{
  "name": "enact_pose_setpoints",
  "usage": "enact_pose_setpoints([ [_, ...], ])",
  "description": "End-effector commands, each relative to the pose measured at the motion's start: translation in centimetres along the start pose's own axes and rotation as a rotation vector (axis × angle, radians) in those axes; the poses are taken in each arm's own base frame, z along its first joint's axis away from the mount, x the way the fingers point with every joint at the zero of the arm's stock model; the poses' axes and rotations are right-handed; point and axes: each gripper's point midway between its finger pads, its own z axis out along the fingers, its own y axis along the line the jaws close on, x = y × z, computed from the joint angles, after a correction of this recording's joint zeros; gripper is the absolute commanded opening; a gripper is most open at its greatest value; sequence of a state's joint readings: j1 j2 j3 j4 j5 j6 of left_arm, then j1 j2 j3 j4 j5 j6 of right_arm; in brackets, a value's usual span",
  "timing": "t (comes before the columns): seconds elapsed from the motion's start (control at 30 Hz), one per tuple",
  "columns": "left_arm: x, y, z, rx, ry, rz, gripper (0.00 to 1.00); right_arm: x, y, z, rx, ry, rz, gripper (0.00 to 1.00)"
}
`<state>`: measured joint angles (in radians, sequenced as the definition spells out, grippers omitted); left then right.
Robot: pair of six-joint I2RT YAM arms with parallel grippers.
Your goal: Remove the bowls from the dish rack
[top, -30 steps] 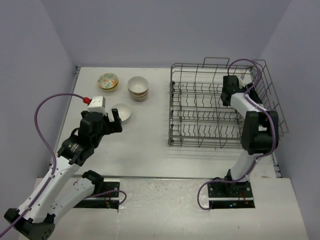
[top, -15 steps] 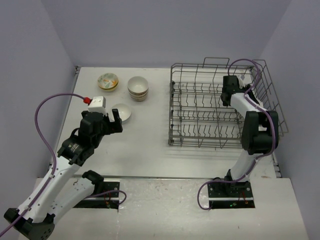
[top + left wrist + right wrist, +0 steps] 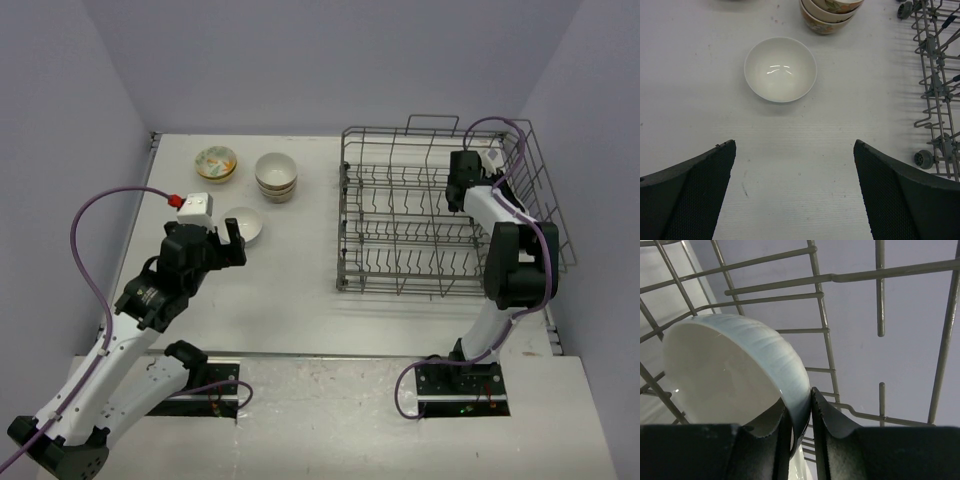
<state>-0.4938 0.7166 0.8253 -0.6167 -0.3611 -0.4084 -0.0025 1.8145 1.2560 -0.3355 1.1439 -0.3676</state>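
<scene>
My right gripper (image 3: 800,407) reaches inside the grey wire dish rack (image 3: 345,205), near its far right corner. It is shut on the rim of a plain white bowl (image 3: 725,370) that stands on edge among the rack wires (image 3: 821,310). One finger is inside the bowl and the other outside. In the top view the right arm hides this bowl. My left gripper (image 3: 794,145) hangs open over the bare table, just short of a white bowl (image 3: 780,69) and holding nothing. A stack of cream bowls (image 3: 276,175) and a floral bowl (image 3: 216,162) sit behind it.
The rack's tall wire sides and handles (image 3: 520,140) surround the right wrist. A wheel (image 3: 923,159) on the rack's lower edge shows at the right of the left wrist view. Purple cables loop from both arms.
The right wrist has shifted slightly toward the rack's far right corner. The left arm and the bowls on the table have not moved.
</scene>
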Motion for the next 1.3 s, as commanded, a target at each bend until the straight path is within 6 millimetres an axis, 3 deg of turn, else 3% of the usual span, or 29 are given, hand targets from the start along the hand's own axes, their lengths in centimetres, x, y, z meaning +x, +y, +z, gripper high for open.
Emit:
enact_pose_setpoints([
  [0.0, -1.3, -0.7, -0.5, 0.031, -0.039, -0.013, 1.00, -1.0, -0.6, -0.5, -0.004, -0.035, 0.065, 0.11],
  [0.03, -1.3, -0.7, -0.5, 0.032, -0.040, -0.013, 1.00, -1.0, -0.7, -0.5, 0.000, -0.037, 0.068, 0.02],
  [0.1, -1.4, -0.8, -0.6, 0.037, -0.042, -0.013, 1.00, -1.1, -1.0, -0.5, 0.012, -0.038, 0.064, 0.00],
  [0.93, -1.5, -1.0, -0.9, 0.052, -0.050, -0.012, 1.00, -4.7, -6.4, -1.4, 0.177, -0.147, 0.124, 0.00],
  [1.27, -1.6, -0.7, -1.0, 0.035, -0.056, -0.016, 1.00, -7.6, -11.5, -5.6, 0.233, -0.254, 0.224, 0.00],
])
